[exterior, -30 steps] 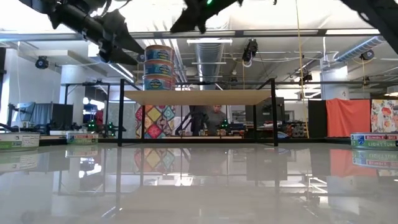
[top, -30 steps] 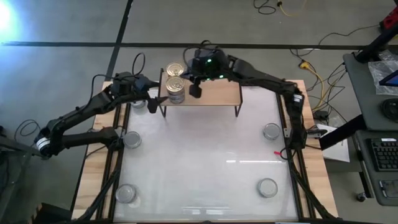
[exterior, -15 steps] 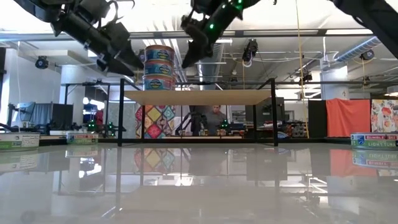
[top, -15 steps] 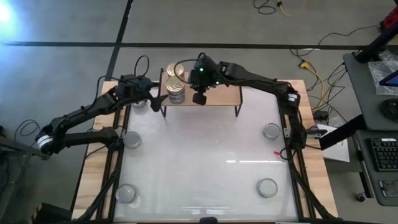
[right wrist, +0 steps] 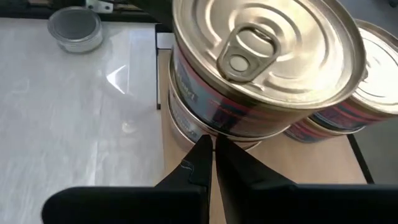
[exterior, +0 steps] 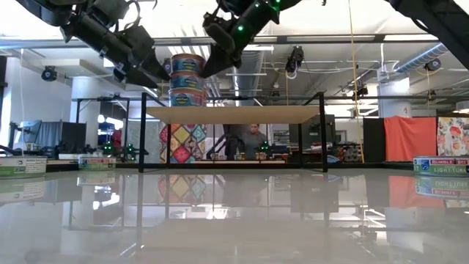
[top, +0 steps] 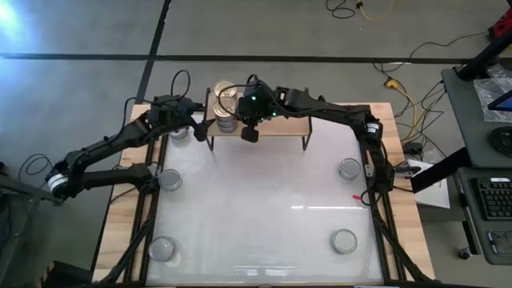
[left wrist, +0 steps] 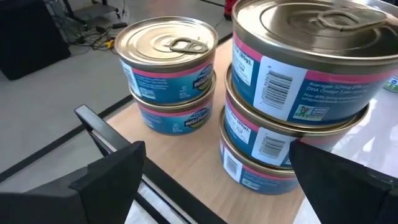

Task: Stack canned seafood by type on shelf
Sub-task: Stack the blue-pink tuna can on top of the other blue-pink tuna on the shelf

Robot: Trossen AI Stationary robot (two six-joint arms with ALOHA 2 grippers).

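Note:
On the left end of the wooden shelf (top: 280,120) (exterior: 234,114) stand two stacks of blue-and-pink tins with gold-coloured lids. One is three high (left wrist: 292,93) (right wrist: 261,68) (exterior: 187,79), its top tin sitting a little off-centre. The other is two high (left wrist: 169,74) (top: 226,90) and stands behind it. My left gripper (left wrist: 217,199) (top: 200,128) hovers open just off the shelf's left end, facing both stacks. My right gripper (right wrist: 211,155) (top: 250,133) is shut, with its tips at the three-high stack's right side. My right gripper points its shut fingertips (right wrist: 205,146) at the side of the three-high stack, near its lower tins (right wrist: 186,124), slanting down from the right. I cannot tell whether they touch the tins.
Several silver-lidded tins sit on the white table: two on the right side (top: 350,169) (top: 344,240), others on the left (top: 170,180) (top: 163,249) and one by the shelf's left end (right wrist: 74,28). The right part of the shelf board is bare.
My right gripper has come down from above the shelf, ending beside the three-high stack. My left gripper has edged slightly toward the shelf's left end. The tins have stayed in place.

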